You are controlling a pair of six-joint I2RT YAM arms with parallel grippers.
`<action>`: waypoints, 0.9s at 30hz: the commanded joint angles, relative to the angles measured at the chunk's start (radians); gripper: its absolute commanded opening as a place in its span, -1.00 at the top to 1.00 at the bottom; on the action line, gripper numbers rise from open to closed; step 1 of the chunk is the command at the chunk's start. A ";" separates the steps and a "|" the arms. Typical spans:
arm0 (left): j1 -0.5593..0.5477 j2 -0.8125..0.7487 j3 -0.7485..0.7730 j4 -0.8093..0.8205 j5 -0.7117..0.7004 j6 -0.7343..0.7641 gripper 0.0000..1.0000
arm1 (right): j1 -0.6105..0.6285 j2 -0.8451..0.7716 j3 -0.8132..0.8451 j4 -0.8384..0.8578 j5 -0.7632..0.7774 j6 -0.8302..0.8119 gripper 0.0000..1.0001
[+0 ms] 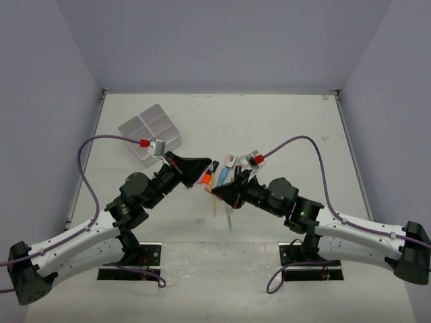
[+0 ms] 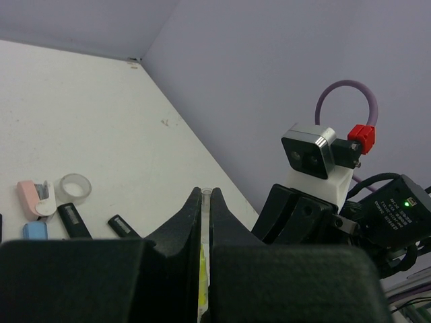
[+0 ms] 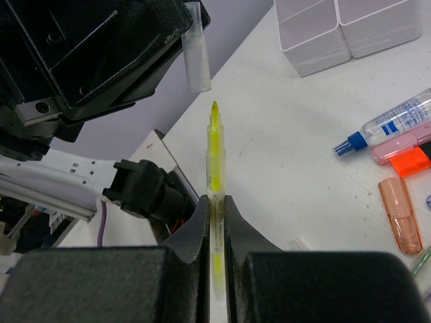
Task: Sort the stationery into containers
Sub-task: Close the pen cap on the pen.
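Note:
My right gripper [image 3: 215,200] [image 1: 217,193] is shut on a yellow pen [image 3: 214,151], uncapped, its tip pointing up at the left gripper. My left gripper [image 2: 206,195] [image 1: 204,176] is shut on the pen's clear cap [image 3: 196,50], also seen in the left wrist view [image 2: 205,202]. Cap and tip are a short gap apart, above the table. The white four-compartment tray [image 1: 151,131] [image 3: 343,30] stands at the far left. On the table lie an orange highlighter [image 3: 414,161], a pink highlighter [image 3: 397,145], a peach highlighter [image 3: 399,215] and a clear tape roll [image 2: 74,187].
A blue-capped clear bottle [image 3: 390,124] lies by the highlighters. A pink item [image 2: 30,198], a blue one [image 2: 35,231] and two black pens [image 2: 73,219] lie near the tape roll. The right arm's camera [image 2: 310,151] faces the left gripper closely. Walls enclose the table.

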 commanded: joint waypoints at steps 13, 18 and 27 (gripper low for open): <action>-0.003 0.016 -0.019 0.050 0.021 0.034 1.00 | 0.003 -0.023 0.071 -0.014 0.046 -0.027 1.00; -0.003 0.013 -0.027 0.053 0.043 0.025 1.00 | 0.003 -0.021 0.083 -0.027 0.061 -0.035 1.00; -0.003 0.015 -0.040 0.031 0.068 -0.014 1.00 | 0.001 0.000 0.174 -0.068 0.083 -0.116 1.00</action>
